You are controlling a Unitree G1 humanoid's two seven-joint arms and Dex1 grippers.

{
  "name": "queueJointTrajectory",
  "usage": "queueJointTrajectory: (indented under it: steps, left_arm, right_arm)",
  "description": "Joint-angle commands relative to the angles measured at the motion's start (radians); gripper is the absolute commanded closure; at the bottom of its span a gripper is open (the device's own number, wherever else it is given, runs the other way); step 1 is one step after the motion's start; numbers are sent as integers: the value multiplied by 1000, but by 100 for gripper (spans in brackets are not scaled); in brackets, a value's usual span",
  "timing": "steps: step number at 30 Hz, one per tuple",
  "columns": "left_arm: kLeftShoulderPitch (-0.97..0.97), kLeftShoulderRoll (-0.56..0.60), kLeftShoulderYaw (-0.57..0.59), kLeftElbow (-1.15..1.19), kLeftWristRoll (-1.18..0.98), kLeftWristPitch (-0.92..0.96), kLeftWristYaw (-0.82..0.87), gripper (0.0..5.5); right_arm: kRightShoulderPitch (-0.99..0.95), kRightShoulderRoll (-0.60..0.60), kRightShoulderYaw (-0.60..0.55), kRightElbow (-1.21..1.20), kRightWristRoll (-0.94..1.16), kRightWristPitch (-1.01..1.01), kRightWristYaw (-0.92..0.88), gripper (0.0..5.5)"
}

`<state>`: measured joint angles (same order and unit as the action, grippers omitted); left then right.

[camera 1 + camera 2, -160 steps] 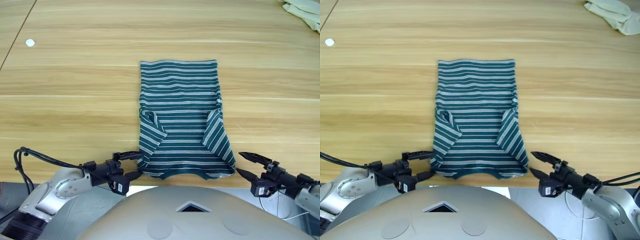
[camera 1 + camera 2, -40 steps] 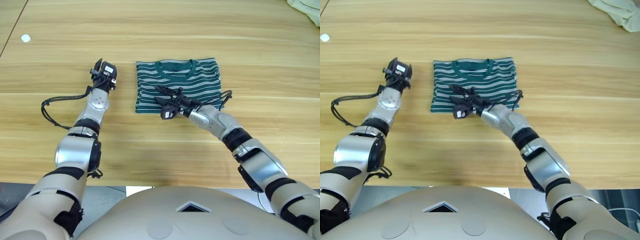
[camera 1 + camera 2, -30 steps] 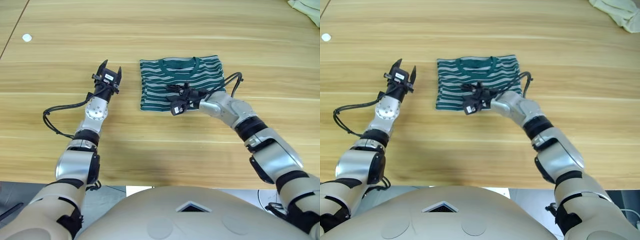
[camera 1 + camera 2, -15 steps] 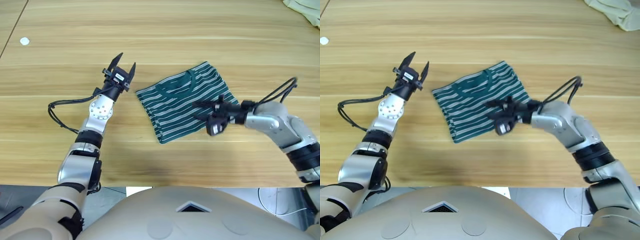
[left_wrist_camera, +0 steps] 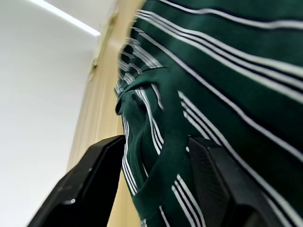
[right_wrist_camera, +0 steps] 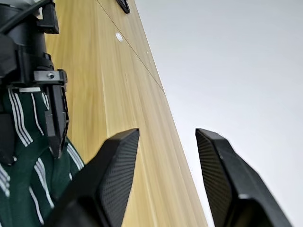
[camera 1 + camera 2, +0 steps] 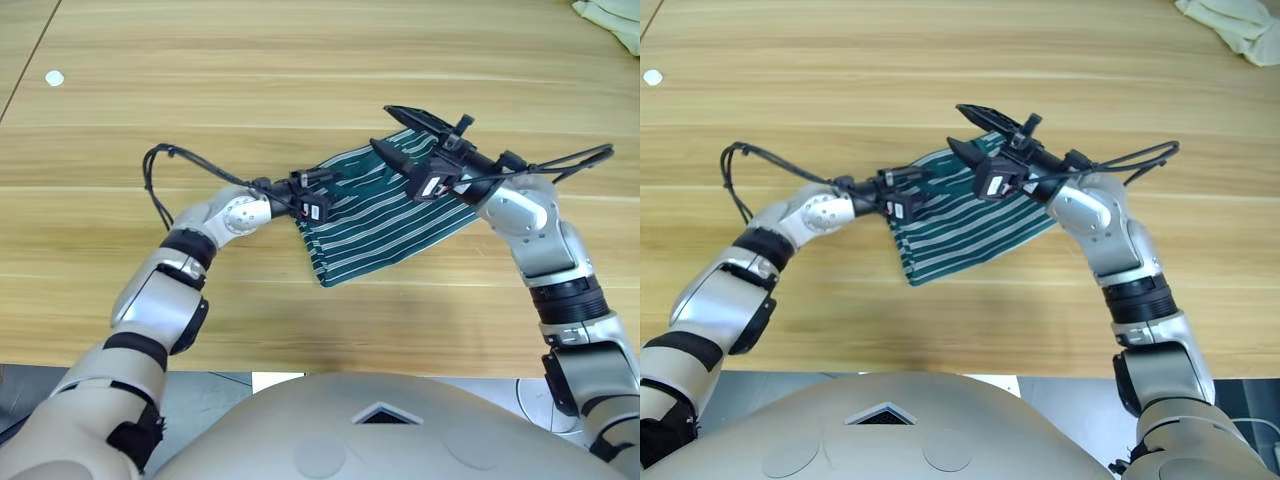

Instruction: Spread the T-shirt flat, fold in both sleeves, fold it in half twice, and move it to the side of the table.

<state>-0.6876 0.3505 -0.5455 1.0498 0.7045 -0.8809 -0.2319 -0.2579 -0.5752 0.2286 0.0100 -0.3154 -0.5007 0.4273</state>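
Note:
The green striped T-shirt (image 7: 385, 215) lies folded into a small rectangle, skewed on the wooden table (image 7: 300, 60). My left gripper (image 7: 322, 192) is low at the shirt's left edge. In the left wrist view its fingers (image 5: 90, 189) stand apart, open, with the bunched fabric edge (image 5: 151, 142) between them. My right gripper (image 7: 382, 127) hangs open above the shirt's far edge, holding nothing. The right wrist view looks past its fingertips (image 6: 120, 156) down at the left gripper (image 6: 52, 94) and the striped cloth (image 6: 19, 156).
A cream cloth (image 7: 610, 20) lies at the table's far right corner. A small white disc (image 7: 54, 77) sits far left. The table's near edge (image 7: 300, 370) runs well in front of the shirt. Bare wood surrounds the shirt on all sides.
The shirt was folded shorter, then dragged nearer and rotated by the right gripper, which has let go and risen. The left gripper swung in from the left to the shirt's edge.

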Motion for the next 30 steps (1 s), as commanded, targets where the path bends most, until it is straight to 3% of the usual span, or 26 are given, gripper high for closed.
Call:
queueJointTrajectory:
  steps: [1, 5, 8, 12, 16, 20, 24, 27, 30]
  left_arm:
    - [-46, 55, -65, 86, 82, 61, 2, 304]
    - [4, 107, -76, 85, 72, 76, 14, 304]
    - [174, 188, -41, -77, -20, 34, -26, 304]
    - [605, 347, 53, -600, -166, 162, -72, 304]
    - [837, 367, 210, -1051, -335, 368, -75, 304]
    - [799, 333, 397, -1202, -367, 549, -32, 304]
    - [729, 281, 556, -1284, -415, 652, 28, 304]
    - [687, 232, 582, -1271, -454, 672, 45, 304]
    - [664, 202, 569, -1206, -437, 671, 53, 304]
  right_arm:
    - [43, -21, -25, -15, -13, 11, -3, 331]
    - [97, -28, -42, -51, -19, 20, -3, 331]
    - [133, -26, -40, -61, -40, 28, -11, 331]
    - [181, -29, -15, -49, -86, 18, -19, 331]
    - [190, -11, 10, -56, -103, 23, -14, 331]
    - [182, 22, 40, -67, -110, 28, -15, 331]
    - [296, 42, 160, -187, -214, 25, 6, 331]
    - [377, 52, 261, -197, -346, 26, -5, 331]
    - [408, 36, 274, -183, -408, 40, -24, 331]
